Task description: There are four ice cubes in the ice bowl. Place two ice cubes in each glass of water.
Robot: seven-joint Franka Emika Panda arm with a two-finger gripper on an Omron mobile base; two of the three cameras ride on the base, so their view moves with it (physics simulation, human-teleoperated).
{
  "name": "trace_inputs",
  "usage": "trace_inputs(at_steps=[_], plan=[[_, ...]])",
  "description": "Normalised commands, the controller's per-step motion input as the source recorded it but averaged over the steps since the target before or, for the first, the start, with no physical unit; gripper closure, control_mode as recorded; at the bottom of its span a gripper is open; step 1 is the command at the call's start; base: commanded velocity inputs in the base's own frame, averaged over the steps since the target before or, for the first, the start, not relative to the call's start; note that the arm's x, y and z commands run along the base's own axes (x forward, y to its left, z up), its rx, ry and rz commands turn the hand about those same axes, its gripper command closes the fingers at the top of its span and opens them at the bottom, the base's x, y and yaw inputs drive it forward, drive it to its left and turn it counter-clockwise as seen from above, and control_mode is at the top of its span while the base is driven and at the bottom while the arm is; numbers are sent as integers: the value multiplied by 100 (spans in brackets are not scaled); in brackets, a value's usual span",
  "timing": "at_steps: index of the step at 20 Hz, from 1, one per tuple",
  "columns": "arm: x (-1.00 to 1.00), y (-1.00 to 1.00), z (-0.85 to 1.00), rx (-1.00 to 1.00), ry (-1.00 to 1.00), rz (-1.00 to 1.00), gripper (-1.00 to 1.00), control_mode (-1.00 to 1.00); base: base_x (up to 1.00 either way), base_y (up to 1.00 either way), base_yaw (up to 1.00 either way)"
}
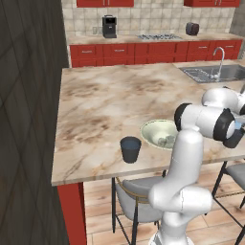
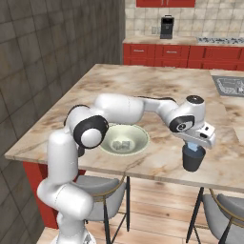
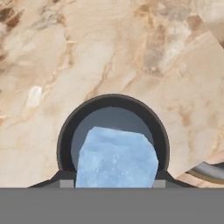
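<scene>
Hand view: my gripper (image 3: 114, 186) is clamped on a pale blue translucent ice cube (image 3: 117, 158). I see it directly above a dark blue-grey tumbler (image 3: 113, 131) on the marble surface (image 3: 65, 52).

Light-blue ice cube (image 3: 116, 159): above right dark tumbler (image 2: 193, 158). Second tumbler (image 1: 130, 149): upright left of cream bowl (image 1: 152, 129), which held remaining cubes (image 2: 123, 143).

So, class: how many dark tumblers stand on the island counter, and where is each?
2. One tumbler stands left of the bowl, near the counter's front edge. The other tumbler stands right of the bowl, directly under the gripper.
</scene>
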Motion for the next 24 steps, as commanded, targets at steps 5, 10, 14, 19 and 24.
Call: trace_inputs(at_steps=[5, 10, 14, 19, 24], plan=[[8, 0, -6, 0, 0, 0, -100, -100, 0, 0, 0], [-3, -8, 5, 0, -2, 2, -100, -100, 0, 0, 0], [-74, 36, 37, 0, -24, 30, -100, -100, 0, 0, 0], [-43, 87, 11, -5, -8, 49, -100, -100, 0, 0, 0], [-30, 100, 39, -20, 2, 37, -100, -100, 0, 0, 0]])
